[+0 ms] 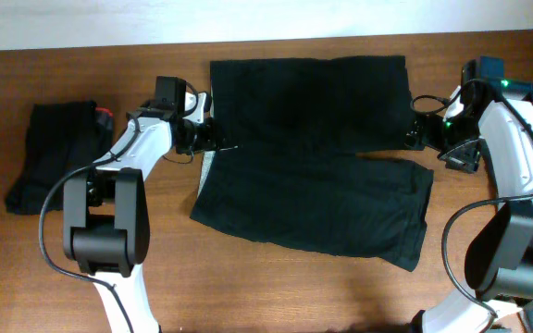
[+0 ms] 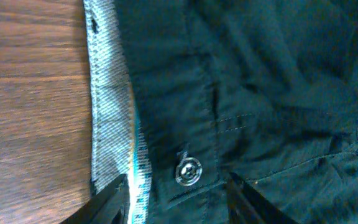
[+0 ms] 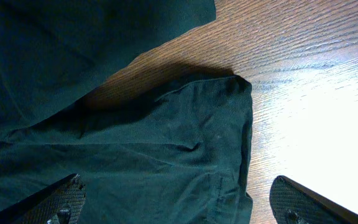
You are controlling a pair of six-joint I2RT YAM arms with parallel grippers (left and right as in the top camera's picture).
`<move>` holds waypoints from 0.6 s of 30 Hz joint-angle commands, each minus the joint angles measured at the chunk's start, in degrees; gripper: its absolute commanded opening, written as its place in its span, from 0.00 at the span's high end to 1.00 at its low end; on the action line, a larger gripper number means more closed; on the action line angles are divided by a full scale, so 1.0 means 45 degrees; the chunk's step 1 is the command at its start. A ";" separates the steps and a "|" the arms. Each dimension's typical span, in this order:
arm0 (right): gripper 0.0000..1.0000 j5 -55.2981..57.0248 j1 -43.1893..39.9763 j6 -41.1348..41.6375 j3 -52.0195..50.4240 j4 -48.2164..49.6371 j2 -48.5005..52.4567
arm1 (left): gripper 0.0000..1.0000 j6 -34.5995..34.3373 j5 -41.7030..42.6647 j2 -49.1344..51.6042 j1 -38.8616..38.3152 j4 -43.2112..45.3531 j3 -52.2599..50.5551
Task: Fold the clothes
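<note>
The clothes are two dark garments. Wide black shorts [image 1: 313,157] lie flat mid-table, with the pale waistband strip [image 1: 205,166] at the left and the leg hems at the right. My left gripper [image 1: 213,139] is at the waistband end. In the left wrist view it [image 2: 176,202] is open, its fingers either side of the pale strip [image 2: 107,112] and a metal snap [image 2: 188,171]. My right gripper [image 1: 416,139] hovers at the leg hems. It [image 3: 179,208] stands wide open over a hem corner [image 3: 229,124] and holds nothing. A second dark garment [image 1: 49,153] with a red tag [image 1: 105,116] lies far left.
Bare wooden table [image 1: 276,296] runs along the front edge and shows between the folded garment and the shorts. The left arm's base [image 1: 109,231] and the right arm's base [image 1: 393,331] stand near the front corners. A white wall edge [image 1: 81,23] borders the back.
</note>
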 commanded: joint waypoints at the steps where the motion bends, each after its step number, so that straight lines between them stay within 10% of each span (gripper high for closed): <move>1: 0.01 -0.0024 -0.0005 0.0010 0.0131 0.0005 0.0019 | 0.57 0.0112 0.0408 0.0452 -0.0102 0.0112 -0.0053; 18: 0.01 -0.0024 -0.0005 0.0010 0.0131 0.0005 0.0019 | 0.59 0.0112 0.0588 0.0865 -0.0151 0.0078 -0.0053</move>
